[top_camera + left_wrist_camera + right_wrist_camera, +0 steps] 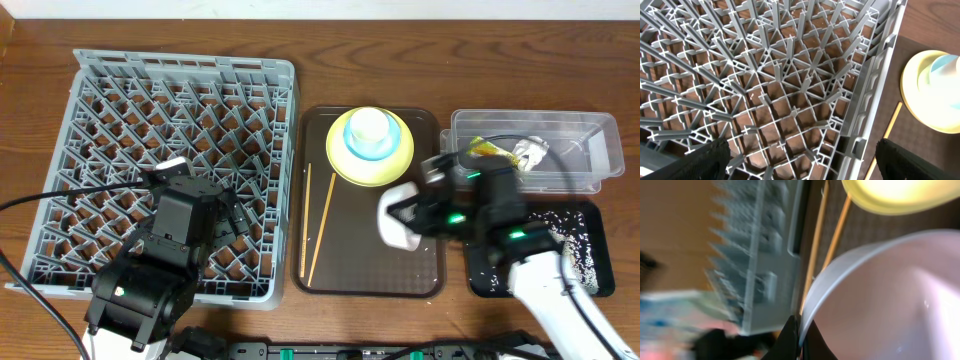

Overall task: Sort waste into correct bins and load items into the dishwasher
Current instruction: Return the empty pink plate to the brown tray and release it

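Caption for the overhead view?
Right gripper pinches the white bowl over the brown tray; open left gripper above grey dish rack.

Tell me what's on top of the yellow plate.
A light blue bowl sits on the yellow plate, a small white cup inside it. The bowl hides the plate's middle.

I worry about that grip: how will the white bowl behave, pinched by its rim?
The white bowl looks rigid and glossy, so it probably won't flex but could slip. The right hand pinches only its thin rim at one side, so it may tilt or swing.
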Controlling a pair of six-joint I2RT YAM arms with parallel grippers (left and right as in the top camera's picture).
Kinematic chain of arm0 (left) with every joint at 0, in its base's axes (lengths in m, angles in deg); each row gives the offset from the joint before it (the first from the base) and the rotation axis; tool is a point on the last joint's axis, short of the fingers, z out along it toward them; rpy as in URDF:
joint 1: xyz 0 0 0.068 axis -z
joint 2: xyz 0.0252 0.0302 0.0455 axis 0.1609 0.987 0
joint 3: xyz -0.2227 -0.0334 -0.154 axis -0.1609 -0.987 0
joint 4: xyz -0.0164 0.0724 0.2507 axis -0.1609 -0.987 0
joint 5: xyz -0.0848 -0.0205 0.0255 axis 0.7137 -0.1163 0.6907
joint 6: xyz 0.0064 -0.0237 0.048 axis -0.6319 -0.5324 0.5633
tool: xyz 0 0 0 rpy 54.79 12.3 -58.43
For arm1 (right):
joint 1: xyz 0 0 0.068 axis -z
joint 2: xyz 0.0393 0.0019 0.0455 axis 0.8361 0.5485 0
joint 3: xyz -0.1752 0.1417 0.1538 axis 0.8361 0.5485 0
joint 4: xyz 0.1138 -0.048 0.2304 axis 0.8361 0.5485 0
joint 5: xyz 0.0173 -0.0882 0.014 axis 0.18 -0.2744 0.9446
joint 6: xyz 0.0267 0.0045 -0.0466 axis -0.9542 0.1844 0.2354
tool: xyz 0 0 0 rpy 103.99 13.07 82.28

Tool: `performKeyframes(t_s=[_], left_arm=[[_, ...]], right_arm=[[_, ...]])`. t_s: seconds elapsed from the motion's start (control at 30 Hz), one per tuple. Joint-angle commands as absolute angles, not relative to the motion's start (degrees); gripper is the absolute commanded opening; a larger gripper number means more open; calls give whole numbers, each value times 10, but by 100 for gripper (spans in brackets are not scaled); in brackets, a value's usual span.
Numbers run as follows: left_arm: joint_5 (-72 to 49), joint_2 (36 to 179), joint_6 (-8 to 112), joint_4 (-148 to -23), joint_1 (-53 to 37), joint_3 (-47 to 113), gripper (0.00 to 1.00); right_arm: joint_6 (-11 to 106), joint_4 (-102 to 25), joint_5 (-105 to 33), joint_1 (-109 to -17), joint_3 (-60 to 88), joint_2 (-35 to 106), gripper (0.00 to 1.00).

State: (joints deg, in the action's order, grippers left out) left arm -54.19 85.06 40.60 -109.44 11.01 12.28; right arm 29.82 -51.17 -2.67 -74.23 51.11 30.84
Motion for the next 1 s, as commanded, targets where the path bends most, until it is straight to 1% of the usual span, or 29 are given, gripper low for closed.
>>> performKeyframes(t_s=[0.0, 0.1, 0.23, 0.33, 0.5, 0.53, 0.57, 0.63, 0.67, 0.77, 0.83, 0.97], left_arm=[[-545, 850, 414, -1096, 107, 132, 94], [-545, 850, 414, -1096, 107, 132, 94], [-545, 850, 414, -1096, 107, 132, 94], [-545, 850, 414, -1096, 107, 132, 94], [-545, 850, 414, -1096, 107, 132, 94], [-545, 850, 414, -1096, 107, 132, 94], [-545, 850, 414, -1096, 107, 132, 94], [-545, 850, 414, -1096, 107, 132, 94], [-545, 850, 414, -1096, 107, 132, 94], [-545, 850, 414, -1096, 107, 132, 94], [-545, 850, 414, -1096, 107, 132, 94], [-545, 850, 414, -1096, 107, 132, 94]], right_arm=[[319, -510, -283, -865, 505, 321, 1], [324, -510, -438, -979, 505, 349, 1], [324, -510, -535, -1053, 505, 377, 1], [324, -510, -545, -1067, 505, 391, 1], [324, -493, -558, -1064, 505, 398, 2], [327, -487, -561, -1062, 505, 398, 5], [332, -484, -561, -1060, 505, 397, 10], [344, -482, -544, -1055, 504, 393, 37], [354, -483, -527, -1053, 503, 389, 44], [372, -476, -497, -1048, 495, 368, 52], [373, -454, -498, -1042, 482, 347, 54], [374, -370, -505, -1005, 438, 293, 56]])
